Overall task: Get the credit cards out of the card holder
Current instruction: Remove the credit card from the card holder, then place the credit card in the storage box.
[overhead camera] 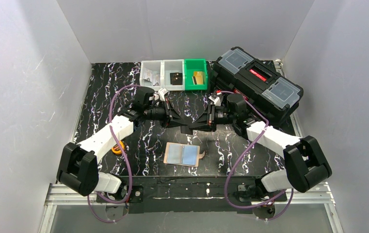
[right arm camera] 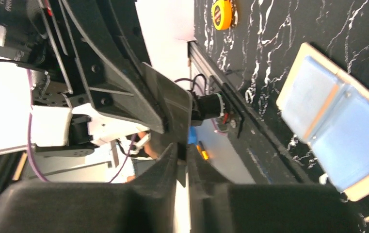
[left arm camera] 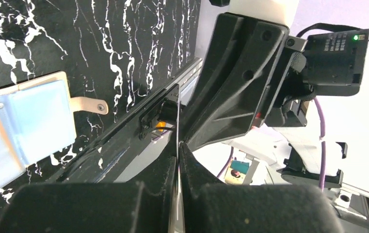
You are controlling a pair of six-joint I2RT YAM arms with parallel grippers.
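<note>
At 6 o'clock from my fingertips, the card holder (overhead camera: 182,155) lies open and flat, just inside the near edge of the table (overhead camera: 143,167), with bare marble on either side. It is cream-rimmed, both halves pale blue, with its tab at 3 o'clock. My left gripper (left arm camera: 178,167) is clamped on a thin card (left arm camera: 178,116) seen edge-on. My right gripper (right arm camera: 182,160) meets it tip to tip, fingers nearly together; I cannot tell whether it grips. The bins (overhead camera: 175,75) sit at 12, the toolbox (overhead camera: 257,82) at 1.

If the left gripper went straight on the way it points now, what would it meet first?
The right gripper: it faces the left gripper tip to tip, a thin card held edge-on between them. They look almost touching.
</note>
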